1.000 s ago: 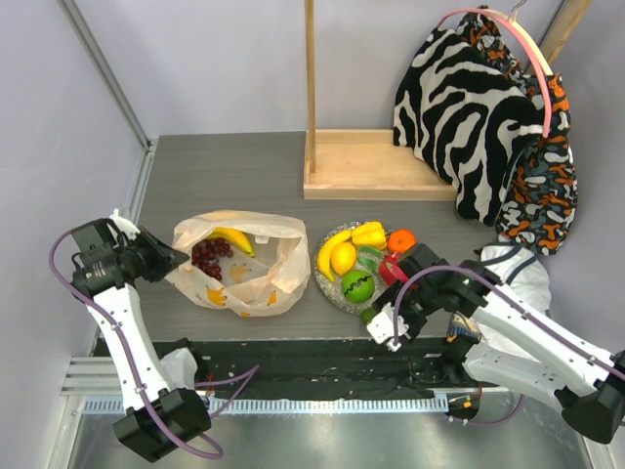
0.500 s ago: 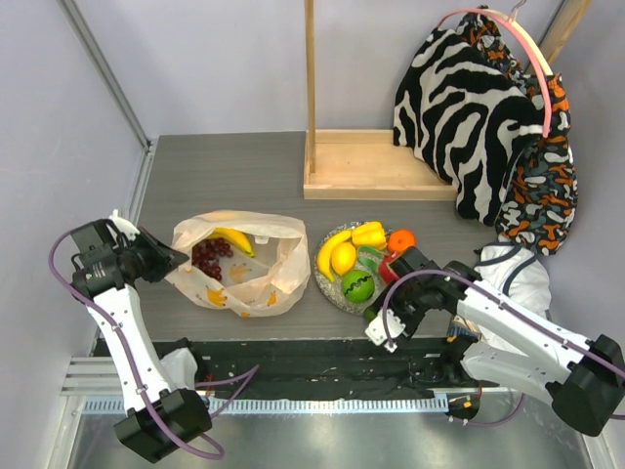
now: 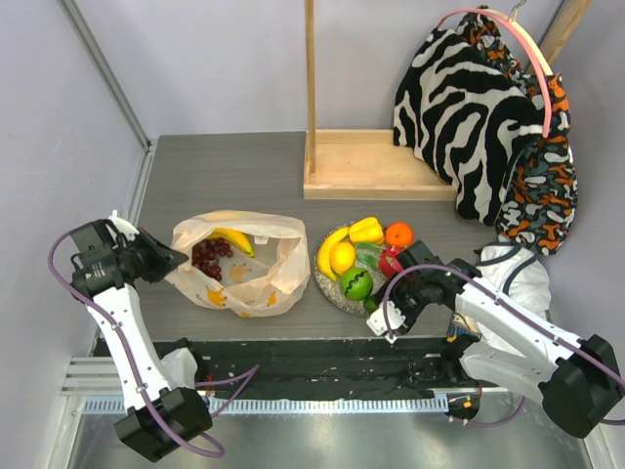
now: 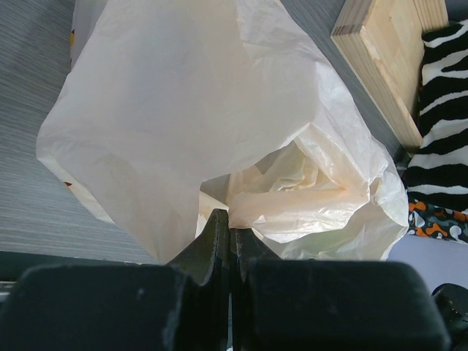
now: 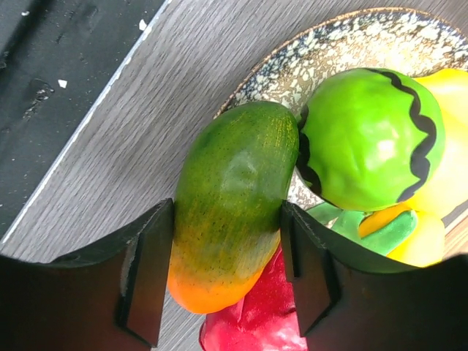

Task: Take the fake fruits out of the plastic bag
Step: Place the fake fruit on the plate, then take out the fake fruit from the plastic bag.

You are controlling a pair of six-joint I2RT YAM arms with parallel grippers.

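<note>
My left claw (image 3: 172, 262) is at the left edge of the table (image 3: 225, 166), pressed together on a fold of the plastic bag (image 3: 264, 281). From above, the bag lies with its long axis left to right. Its mouth gapes upward, showing a grape bunch (image 3: 207, 256) and a banana (image 3: 234, 238) inside. My left wrist view gives none of that. There I see the bag's (image 4: 183, 95) pale crinkled outer wall and my left claw (image 4: 229, 223) with no gap between its fingers, the film caught in them.

Right of the bag sits the speckled plate (image 3: 328, 286) with a second banana (image 3: 329, 251), a lemon (image 3: 343, 257), a yellow pepper (image 3: 367, 231), an orange (image 3: 398, 234) and a small green watermelon (image 3: 356, 284).

My right claw (image 3: 381, 315) is at the plate's near right rim, pinching a green-and-orange fruit (image 3: 370, 305), which is barely visible from above. The right wrist view shows it plainly: the green-and-orange fruit (image 5: 234, 190) is squeezed across its width in my right claw (image 5: 227, 245). Its long axis slants from the orange tip low by my palm up to the green end over the plate's rim (image 5: 351, 36), just beside the watermelon (image 5: 373, 139). A red fruit (image 5: 256, 318) lies under it.
</note>
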